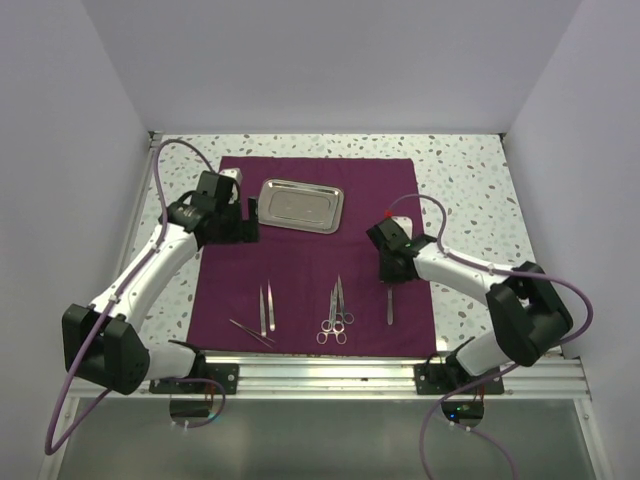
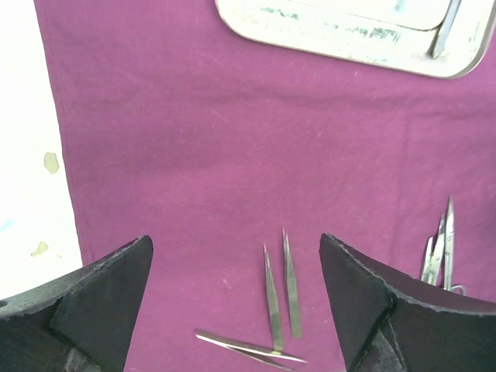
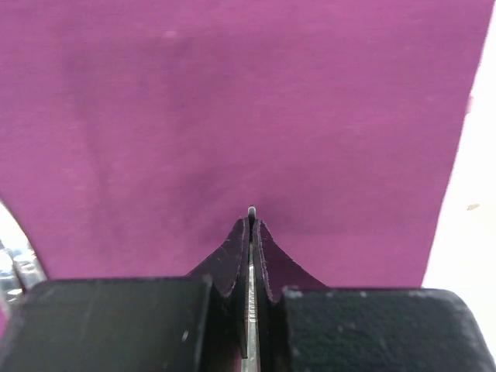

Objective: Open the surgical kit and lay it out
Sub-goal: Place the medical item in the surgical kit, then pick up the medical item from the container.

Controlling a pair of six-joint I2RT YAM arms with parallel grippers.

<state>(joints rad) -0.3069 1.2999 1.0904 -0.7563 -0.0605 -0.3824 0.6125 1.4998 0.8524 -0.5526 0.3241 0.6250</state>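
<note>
Top external: cloth wrap (image 1: 300,270) is spread flat w/ tray (image 1: 301,206) at far side, tweezers (image 1: 266,308) & scissors (image 1: 335,315) rowed nearer; slim steel tool (image 1: 390,308) is pinched in right gripper (image 3: 250,225), prob. for placement; left gripper (image 2: 235,242) is held wide, empty.

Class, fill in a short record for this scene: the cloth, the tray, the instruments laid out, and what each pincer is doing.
cloth: purple cloth, spread flat
tray: steel tray, on the cloth's far part
laid out: tweezers and ring-handled instruments, along the cloth's near edge
left pincer: open, empty, over the cloth beside the tray
right pincer: shut on a slim silver tool
</note>
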